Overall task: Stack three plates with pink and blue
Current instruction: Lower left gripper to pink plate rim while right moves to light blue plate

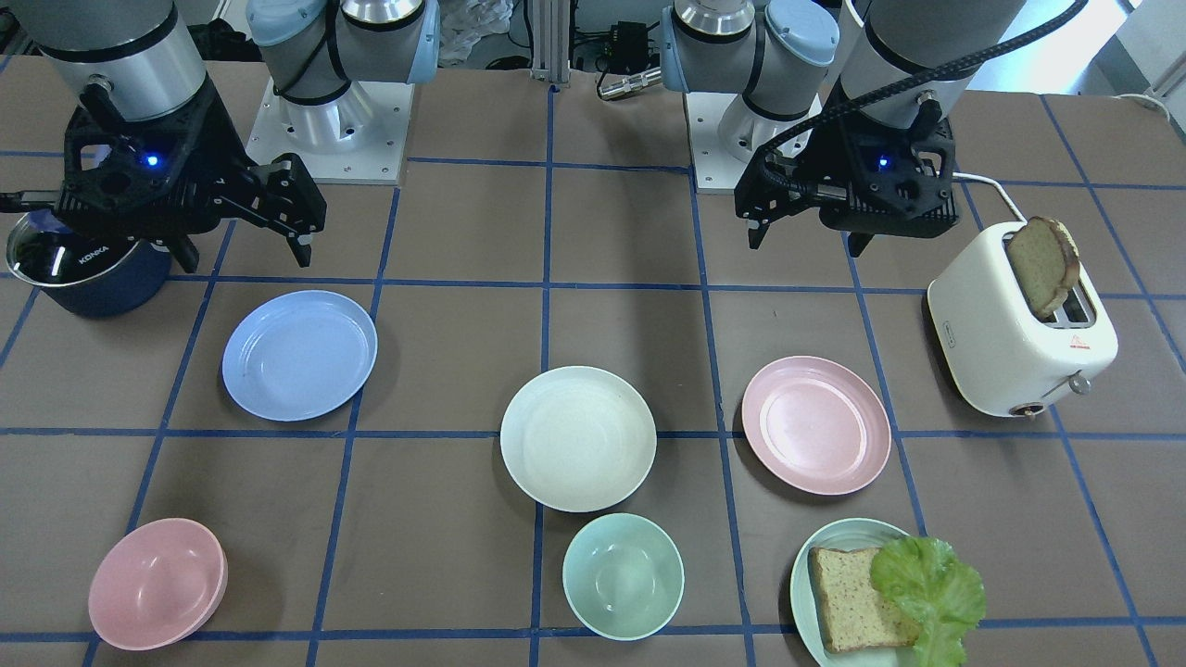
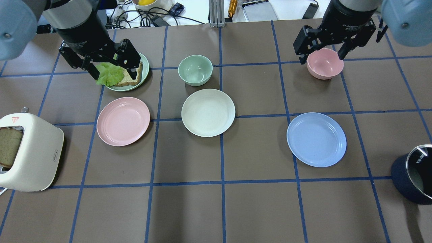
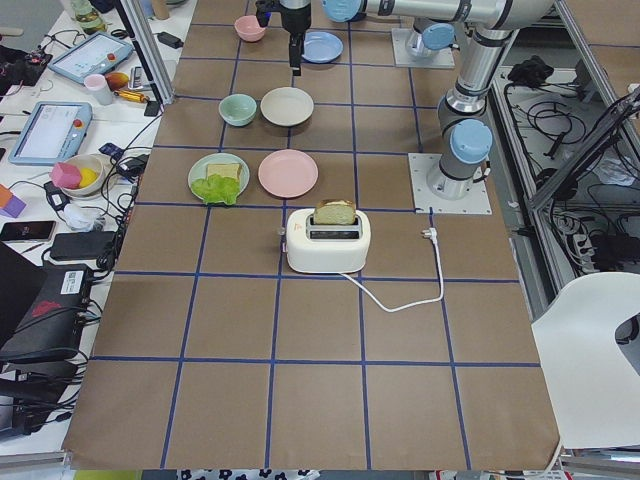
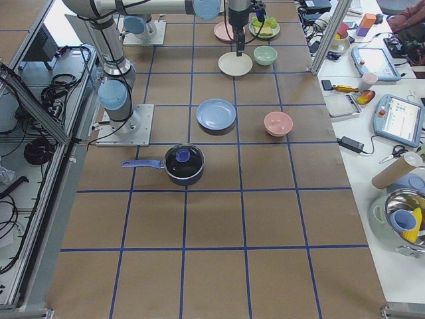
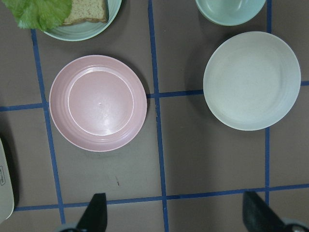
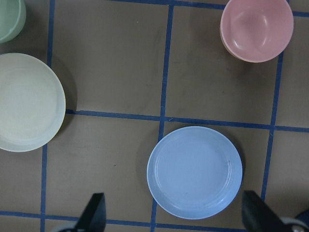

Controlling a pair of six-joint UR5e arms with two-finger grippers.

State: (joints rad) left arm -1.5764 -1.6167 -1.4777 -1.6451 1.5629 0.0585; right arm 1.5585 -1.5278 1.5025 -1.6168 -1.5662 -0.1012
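Note:
Three plates lie apart on the brown table. The pink plate is on my left side. The cream-white plate is in the middle. The blue plate is on my right side. My left gripper is open and empty, high above the table near the pink plate. My right gripper is open and empty, high above the table near the blue plate.
A white toaster with bread stands at my far left. A pale green plate holds bread and lettuce. A mint bowl, a pink bowl and a dark blue pot stand around the plates.

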